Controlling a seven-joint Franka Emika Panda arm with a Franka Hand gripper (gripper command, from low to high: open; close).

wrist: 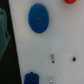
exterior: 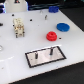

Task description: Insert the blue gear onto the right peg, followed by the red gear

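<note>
Two gears lie flat on the white desk [exterior: 12, 57] in your exterior view: the blue gear [exterior: 63, 27] sits toward the exterior view's right, and the red gear [exterior: 50, 36] lies just beside it, nearer the middle, the two close but apart as far as the blur lets you judge. Below them is the grey plate [exterior: 46, 56] with its black edge, lying at a slant, and two thin dark posts stand on it; the right peg [exterior: 50, 51] is the one nearer the exterior view's right, its twin the left peg [exterior: 36, 55] close by. Neither gear is on a post. Behind the desk the room goes dark, with some pale shapes along the far edge that you cannot make out. You cannot make out the pincer in the exterior view, and you cannot tell how wide its fingers stand. Turn to your wrist view and the same white desk [wrist: 62, 37] fills most of the picture, with a dark strip along one side. You see the blue gear [wrist: 38, 18] as a flat oval with a small dark centre hole, and a sliver of the red gear [wrist: 69, 1] cut by the frame edge. A few small dark marks dot the surface, too blurred to name. A blurred teal finger of the pincer shows along the left edge here.
</note>
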